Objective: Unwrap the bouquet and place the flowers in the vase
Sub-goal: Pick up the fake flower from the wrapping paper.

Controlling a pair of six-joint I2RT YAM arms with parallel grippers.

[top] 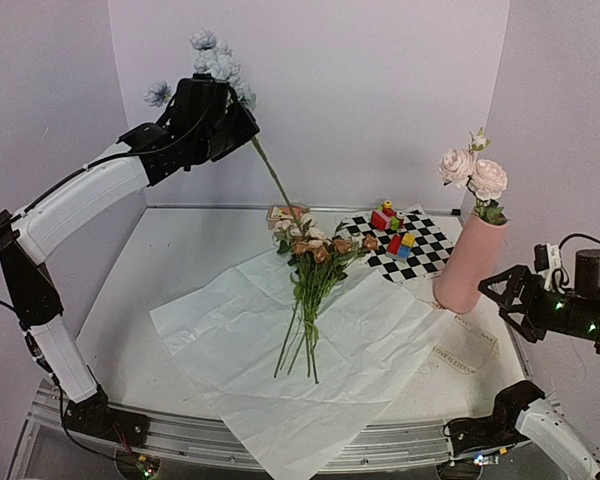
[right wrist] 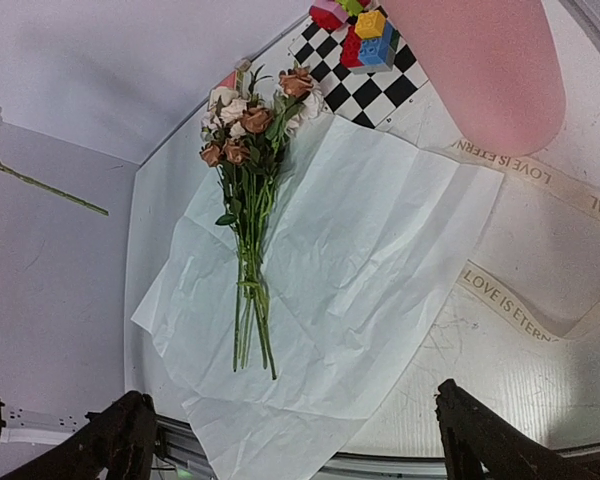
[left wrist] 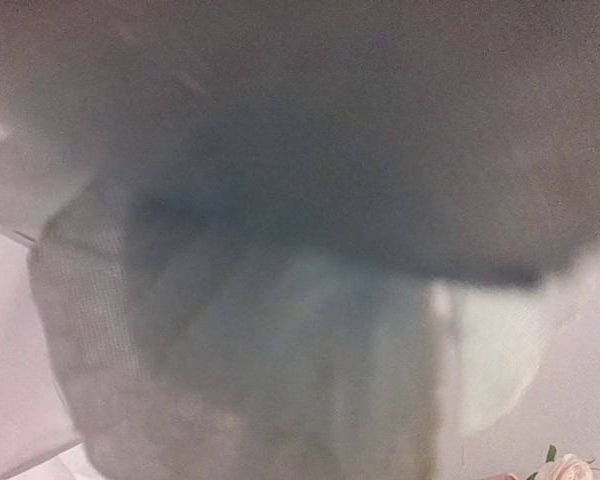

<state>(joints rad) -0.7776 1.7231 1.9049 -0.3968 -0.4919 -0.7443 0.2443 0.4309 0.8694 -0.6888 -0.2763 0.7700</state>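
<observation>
The bouquet lies unwrapped: peach and cream flowers [top: 315,255] [right wrist: 245,150] rest with their green stems on the spread white paper [top: 280,350] [right wrist: 380,260]. The pink vase [top: 468,262] [right wrist: 480,70] stands at the right with pale pink roses [top: 475,172] in its mouth. My left gripper [top: 225,120] is raised high at the back left, shut on a long-stemmed flower with pale bluish-white blooms [top: 215,62]; its stem slants down to the right. Blurred petals [left wrist: 280,380] fill the left wrist view and hide the fingers. My right gripper [top: 500,295] [right wrist: 290,420] hangs open beside the vase, holding nothing.
A checkerboard mat [top: 430,255] with small coloured toy blocks [top: 395,230] [right wrist: 365,35] lies left of the vase. A printed ribbon [right wrist: 510,300] [top: 465,355] curls on the table right of the paper. The paper's near corner overhangs the table's front rail [top: 400,435].
</observation>
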